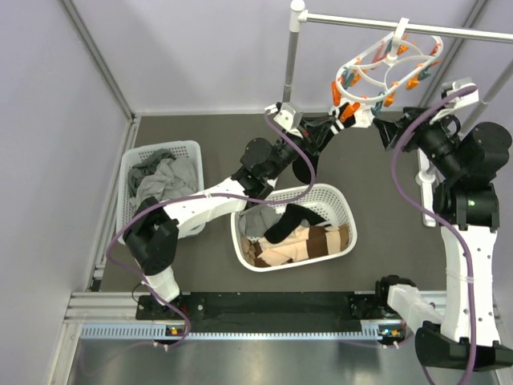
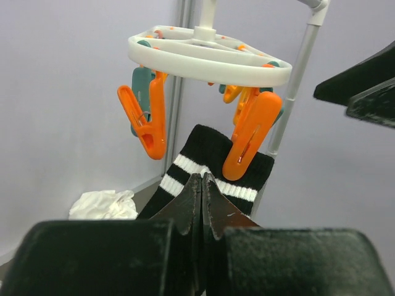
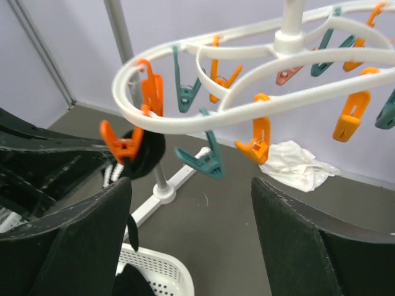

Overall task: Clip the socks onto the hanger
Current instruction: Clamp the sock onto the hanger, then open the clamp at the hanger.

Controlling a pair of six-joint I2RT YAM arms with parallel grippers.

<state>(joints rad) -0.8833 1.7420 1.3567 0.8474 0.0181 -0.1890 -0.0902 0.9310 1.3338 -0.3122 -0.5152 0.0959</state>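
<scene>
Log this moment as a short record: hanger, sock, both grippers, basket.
hanger: hangs from the rail, orange and teal pegs
black sock: white-striped, held up at an orange peg; clipped or not, unclear
left gripper: shut on the black sock
right gripper: open, empty, near the hanger
basket: holds more socks, tan and black

**Black sock up at a peg, other socks in the basket**

White plastic oval double-ring hanger (image 2: 203,60) hangs tilted by its top hook from the metal rail (image 1: 449,30), with orange and teal pegs dangling.

Black sock (image 2: 210,148), two white bands, is raised cuff-up. An orange peg (image 2: 250,135) overlaps the cuff; can't tell if it's clipped.

Tan socks with brown bands (image 1: 309,243) and another dark sock (image 1: 290,222) lie heaped in the white mesh basket (image 1: 325,192).
</scene>
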